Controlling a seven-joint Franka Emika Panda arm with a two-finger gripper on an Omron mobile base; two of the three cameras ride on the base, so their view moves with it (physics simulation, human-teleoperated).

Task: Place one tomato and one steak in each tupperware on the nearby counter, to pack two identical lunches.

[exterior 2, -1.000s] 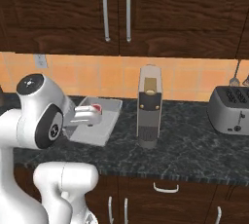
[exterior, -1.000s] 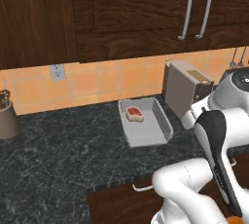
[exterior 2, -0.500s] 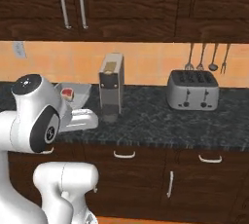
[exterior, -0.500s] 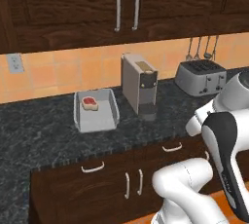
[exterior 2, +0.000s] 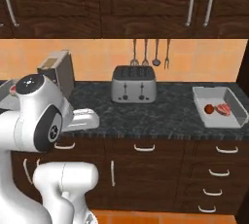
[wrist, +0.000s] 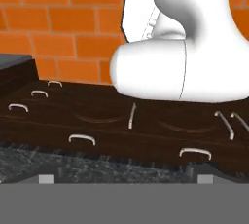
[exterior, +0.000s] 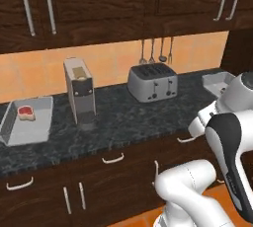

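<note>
Two tupperware (exterior 2: 236,102) (exterior: 29,132) at counter (exterior 2: 160,116) ends.

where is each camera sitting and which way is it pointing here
Left base view: behind the arm on its left, facing the counter and the left tupperware; white arm at lower right.
Right base view: behind on its right, facing the right tupperware; arm at lower left.
Hand view: low, facing the drawers; open gripper tips at the bottom.
Both base views share the toaster.
</note>
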